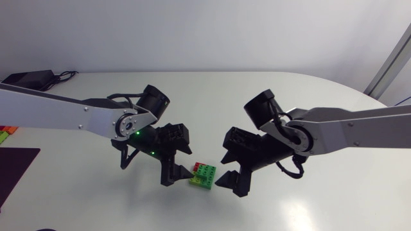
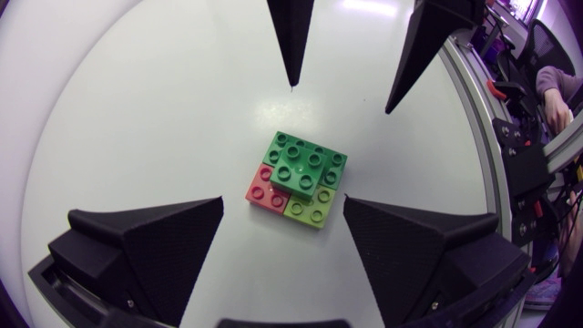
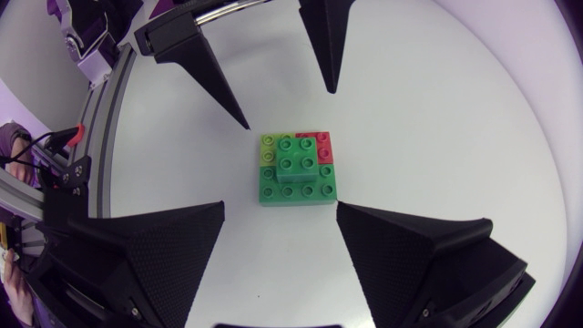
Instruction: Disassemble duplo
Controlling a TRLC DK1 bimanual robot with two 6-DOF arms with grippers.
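Observation:
A small duplo stack (image 1: 203,174) stands on the white table near its front middle. A dark green 2x2 brick tops a wider green brick, with a red and a lime brick beside the wider one. My left gripper (image 1: 178,168) hangs just left of the stack and my right gripper (image 1: 226,173) just right of it. In the left wrist view the stack (image 2: 301,175) lies just ahead of my open left gripper (image 2: 283,202), with the right gripper (image 2: 339,98) beyond. In the right wrist view the stack (image 3: 296,169) sits just ahead of my open right gripper (image 3: 280,205), untouched, facing the left gripper (image 3: 290,109).
A dark purple mat (image 1: 14,172) lies at the table's left edge, with loose coloured bricks (image 1: 6,133) just behind it. A black box with cables (image 1: 29,78) sits at the back left. The table runs on below the stack.

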